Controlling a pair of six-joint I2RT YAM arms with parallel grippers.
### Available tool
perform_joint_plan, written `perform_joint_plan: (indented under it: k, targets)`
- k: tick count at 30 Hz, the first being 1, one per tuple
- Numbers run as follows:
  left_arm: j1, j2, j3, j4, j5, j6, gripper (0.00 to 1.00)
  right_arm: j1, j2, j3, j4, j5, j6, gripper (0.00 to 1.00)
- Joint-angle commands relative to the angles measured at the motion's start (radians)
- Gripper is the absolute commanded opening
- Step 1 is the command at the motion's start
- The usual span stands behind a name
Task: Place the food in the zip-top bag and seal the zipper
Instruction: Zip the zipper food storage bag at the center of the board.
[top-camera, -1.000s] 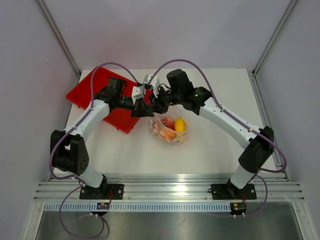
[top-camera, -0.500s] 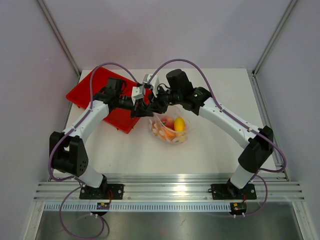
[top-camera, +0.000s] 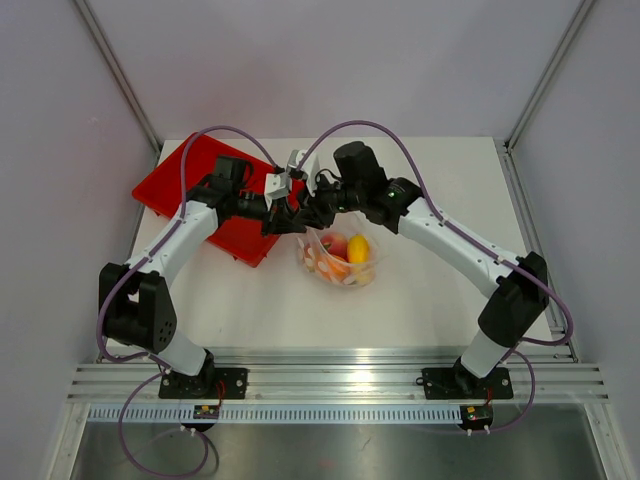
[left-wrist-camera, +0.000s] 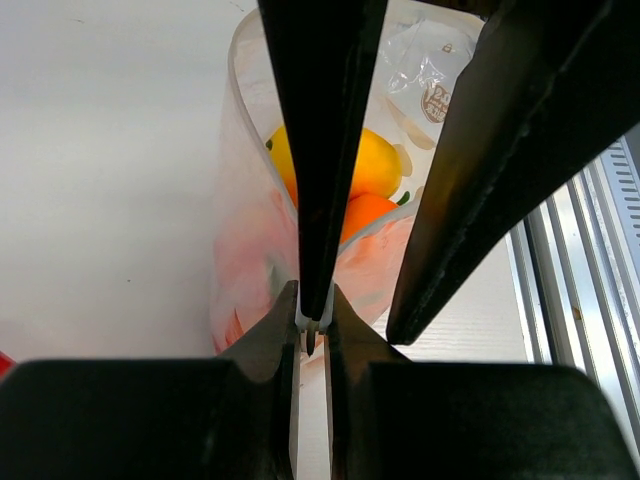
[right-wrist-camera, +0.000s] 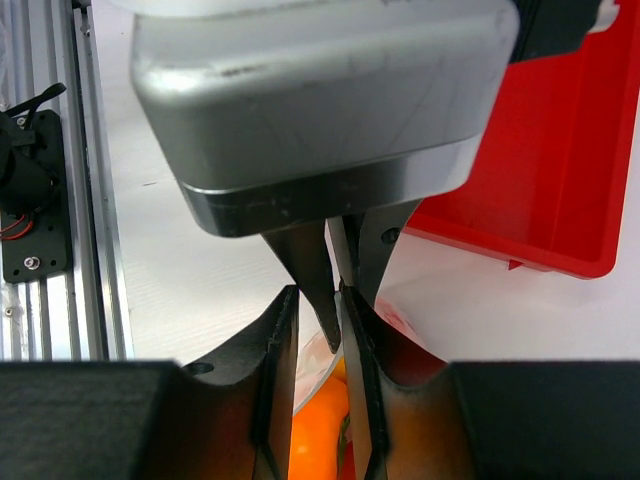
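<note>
One bag with fruits inside, two grippers at its mouth.
The small crinkly transparent zip-top bag (top-camera: 372, 268) is laid on the white table (top-camera: 440, 300), just beside the one red rectangular plastic tray (top-camera: 205, 180). Inside it three toy fruits can be counted: one yellow oval piece (top-camera: 358, 248), one red-pink ball (top-camera: 335, 243) and one orange ball (top-camera: 338, 268). The thin clear zipper strip (left-wrist-camera: 310, 400) is pinched by the closed left gripper (left-wrist-camera: 312, 310). The right gripper (right-wrist-camera: 320, 330) is placed at the same edge; whether it grips cannot be told.
</note>
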Motion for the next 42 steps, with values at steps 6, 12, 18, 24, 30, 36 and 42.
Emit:
perform_joint_plan:
  k: [6, 12, 18, 24, 30, 36, 42]
  targets:
    - [-0.005, -0.041, 0.009, 0.056, 0.068, -0.002, 0.0, -0.034, -0.04, -0.064, -0.002, 0.024, 0.015, 0.3]
    - [-0.005, -0.041, 0.01, 0.056, 0.062, -0.005, 0.0, -0.037, -0.044, -0.064, -0.014, 0.009, 0.012, 0.33]
    - [-0.005, -0.04, 0.01, 0.057, 0.062, -0.007, 0.0, -0.039, -0.056, -0.065, -0.016, -0.005, 0.018, 0.36]
    - [-0.005, -0.038, 0.01, 0.06, 0.06, -0.01, 0.0, -0.039, -0.078, -0.088, 0.0, 0.012, 0.029, 0.38]
    - [-0.005, -0.038, 0.009, 0.062, 0.062, -0.01, 0.0, -0.039, -0.08, -0.107, 0.021, 0.062, 0.036, 0.38]
    - [-0.005, -0.031, 0.01, 0.062, 0.065, -0.016, 0.0, -0.039, -0.06, -0.091, 0.032, 0.029, 0.047, 0.38]
    - [-0.005, -0.031, 0.009, 0.06, 0.068, -0.017, 0.0, -0.037, -0.044, -0.053, 0.03, -0.011, 0.058, 0.38]
